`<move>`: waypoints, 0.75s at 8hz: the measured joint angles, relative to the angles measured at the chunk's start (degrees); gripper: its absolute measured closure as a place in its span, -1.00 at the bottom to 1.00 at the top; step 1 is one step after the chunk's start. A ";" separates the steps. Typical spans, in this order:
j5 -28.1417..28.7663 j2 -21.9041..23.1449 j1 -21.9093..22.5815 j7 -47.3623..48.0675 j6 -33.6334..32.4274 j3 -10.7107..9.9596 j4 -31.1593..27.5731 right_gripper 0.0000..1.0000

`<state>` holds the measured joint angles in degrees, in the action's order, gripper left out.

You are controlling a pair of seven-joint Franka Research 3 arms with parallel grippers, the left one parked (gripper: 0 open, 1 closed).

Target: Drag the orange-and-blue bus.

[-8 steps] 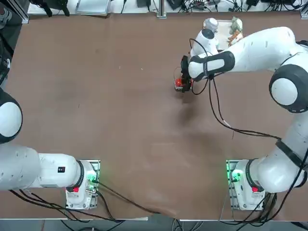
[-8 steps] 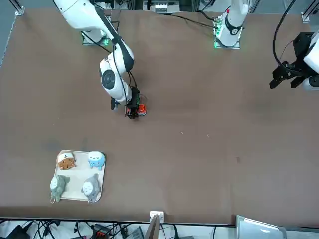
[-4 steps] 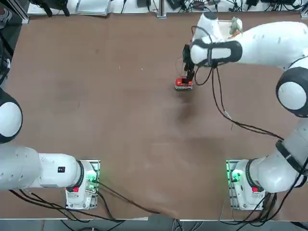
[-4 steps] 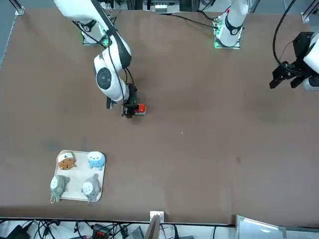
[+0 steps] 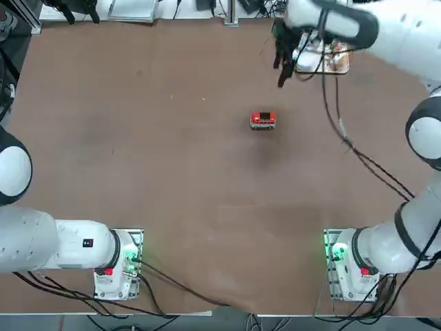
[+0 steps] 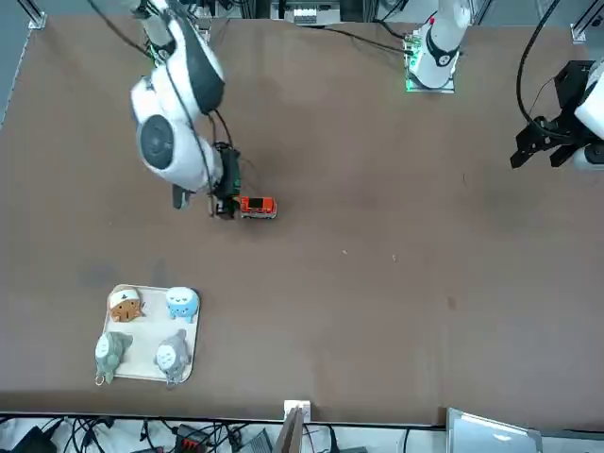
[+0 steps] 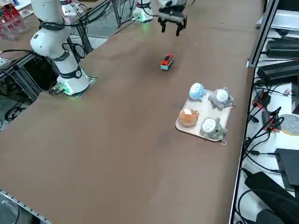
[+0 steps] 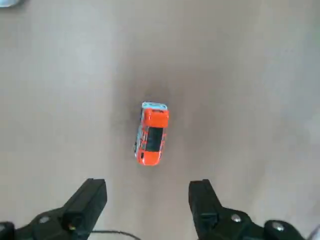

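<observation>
1. No text, brand, number or sign can be read anywhere in these views.
2. The orange-and-blue bus [image 8: 151, 133] carries no legible lettering on its roof or sides.
3. A small dark patch on the left arm's base link [image 5: 87, 243] may be a label, but nothing on it can be made out.
4. The right gripper [image 8: 146, 207], raised above the table with its fingers apart, bears no marking.

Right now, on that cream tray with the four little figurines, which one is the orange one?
The tan-orange figurine, the only warm-coloured one on the cream tray. The others are the pale blue one and two greyish-green ones.
</observation>
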<state>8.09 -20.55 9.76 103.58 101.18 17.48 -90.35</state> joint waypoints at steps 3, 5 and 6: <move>-2.46 -0.05 -5.85 -26.12 -17.91 -0.47 7.98 -1.00; -6.77 -0.06 -9.81 -42.76 -23.55 -0.56 10.64 -1.00; -8.75 -0.06 -11.77 -50.74 -24.21 -0.57 11.24 -1.00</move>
<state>-0.66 -20.61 -2.01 52.84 76.97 16.91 -79.11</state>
